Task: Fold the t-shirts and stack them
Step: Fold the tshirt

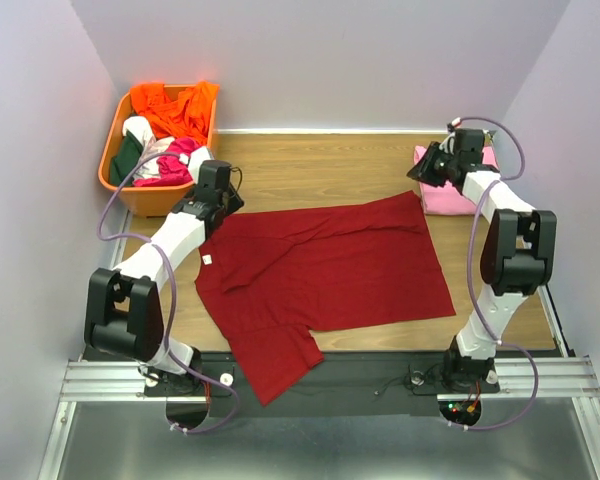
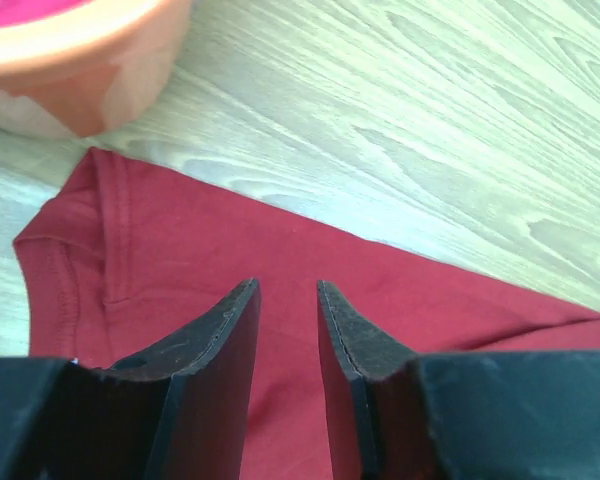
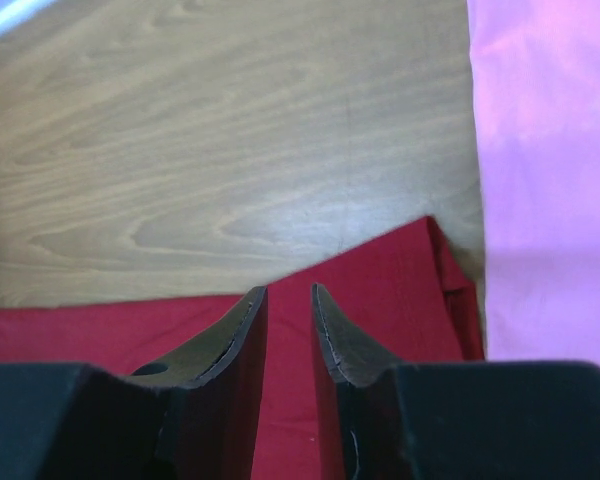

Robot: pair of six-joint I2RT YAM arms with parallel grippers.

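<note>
The maroon t-shirt (image 1: 325,270) lies spread on the wooden table, partly folded, with one sleeve hanging over the near edge and a small white label (image 1: 207,260) at its left. The pink t-shirt (image 1: 442,198) lies folded at the right rear. My left gripper (image 1: 224,205) hovers over the maroon shirt's far left corner; in its wrist view the gripper (image 2: 288,290) is slightly open and empty over the red cloth (image 2: 230,250). My right gripper (image 1: 426,168) is over the shirt's far right corner (image 3: 380,280), beside the pink shirt (image 3: 550,180); it (image 3: 288,292) is slightly open and empty.
An orange plastic basket (image 1: 120,185) full of mixed clothes stands at the back left, close behind my left gripper; its rim shows in the left wrist view (image 2: 80,50). Bare wood lies behind the maroon shirt. Walls close in on both sides.
</note>
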